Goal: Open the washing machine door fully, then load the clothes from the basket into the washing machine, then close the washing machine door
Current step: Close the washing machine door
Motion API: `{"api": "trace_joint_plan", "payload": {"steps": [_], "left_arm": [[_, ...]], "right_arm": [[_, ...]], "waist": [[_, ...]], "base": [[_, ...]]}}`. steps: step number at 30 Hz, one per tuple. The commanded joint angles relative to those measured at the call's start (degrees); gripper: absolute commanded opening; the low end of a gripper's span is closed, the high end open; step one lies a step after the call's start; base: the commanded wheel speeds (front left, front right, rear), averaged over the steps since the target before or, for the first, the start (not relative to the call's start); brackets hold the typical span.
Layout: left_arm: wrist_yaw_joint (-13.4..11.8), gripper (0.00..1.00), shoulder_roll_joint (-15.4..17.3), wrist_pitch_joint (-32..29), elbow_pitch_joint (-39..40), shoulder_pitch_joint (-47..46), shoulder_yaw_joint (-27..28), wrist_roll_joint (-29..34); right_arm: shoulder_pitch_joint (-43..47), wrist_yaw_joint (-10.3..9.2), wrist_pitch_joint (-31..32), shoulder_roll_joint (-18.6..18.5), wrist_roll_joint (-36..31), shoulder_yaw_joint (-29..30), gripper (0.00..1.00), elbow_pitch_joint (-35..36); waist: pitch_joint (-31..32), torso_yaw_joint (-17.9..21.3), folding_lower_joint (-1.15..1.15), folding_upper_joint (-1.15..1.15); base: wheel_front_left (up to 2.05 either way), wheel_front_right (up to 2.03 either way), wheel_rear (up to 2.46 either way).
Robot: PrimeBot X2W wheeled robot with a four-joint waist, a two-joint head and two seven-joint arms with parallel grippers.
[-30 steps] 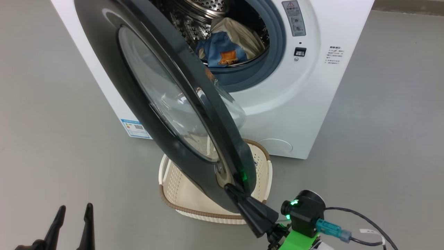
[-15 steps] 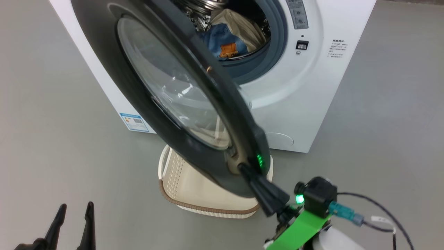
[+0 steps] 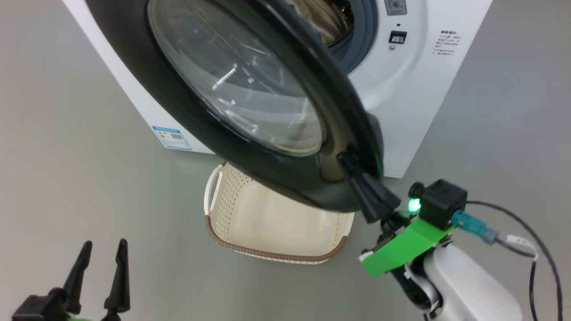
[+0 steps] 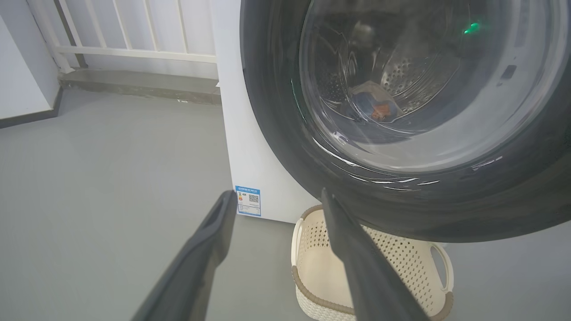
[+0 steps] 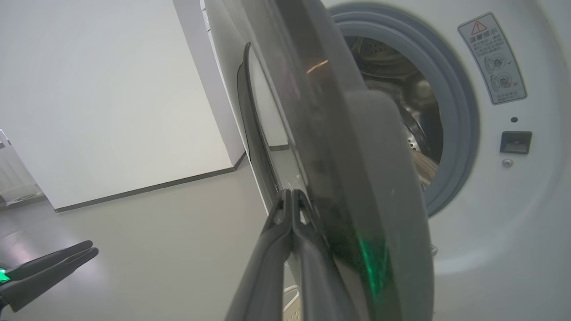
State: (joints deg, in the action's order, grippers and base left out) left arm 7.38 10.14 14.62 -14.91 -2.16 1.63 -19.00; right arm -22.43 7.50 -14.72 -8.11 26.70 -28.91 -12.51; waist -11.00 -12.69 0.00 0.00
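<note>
Head view, one washing machine door (image 3: 236, 84), one basket (image 3: 272, 256)

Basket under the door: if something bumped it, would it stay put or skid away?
Probably skid: the basket looks like thin perforated plastic, and the part showing looks empty, so it is likely light; the floor looks smooth. Its low, wide shape suggests sliding rather than tipping.
</note>
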Motion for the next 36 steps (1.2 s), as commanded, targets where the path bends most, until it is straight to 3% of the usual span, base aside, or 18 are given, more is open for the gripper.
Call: {"api": "trace_joint_plan", "payload": {"steps": [1,14,36], "left_arm": [[0.11,1.0,1.01,0.38,1.81,-2.38,1.84,0.39],[0.11,1.0,-0.73,0.38,2.96,-6.15,0.65,0.62],[0.11,1.0,-3.06,0.38,3.52,-11.67,-3.56,0.16]], "right_arm": [[-2.28,-0.01,-0.28,-0.06,-0.52,0.59,0.0,0.78],[-8.55,-0.01,-0.28,-1.73,-1.52,8.1,0.0,-1.91],[-20.11,-0.01,-0.28,-5.99,-1.55,15.6,0.0,-5.87]], "waist": [[-1.12,-0.5,0.0,0.0],[-6.29,-2.48,0.0,0.0],[-13.57,-7.1,0.0,0.0]], "base": [[0.0,0.0,0.0],[0.0,0.0,0.0],[0.0,0.0,0.0]]}}
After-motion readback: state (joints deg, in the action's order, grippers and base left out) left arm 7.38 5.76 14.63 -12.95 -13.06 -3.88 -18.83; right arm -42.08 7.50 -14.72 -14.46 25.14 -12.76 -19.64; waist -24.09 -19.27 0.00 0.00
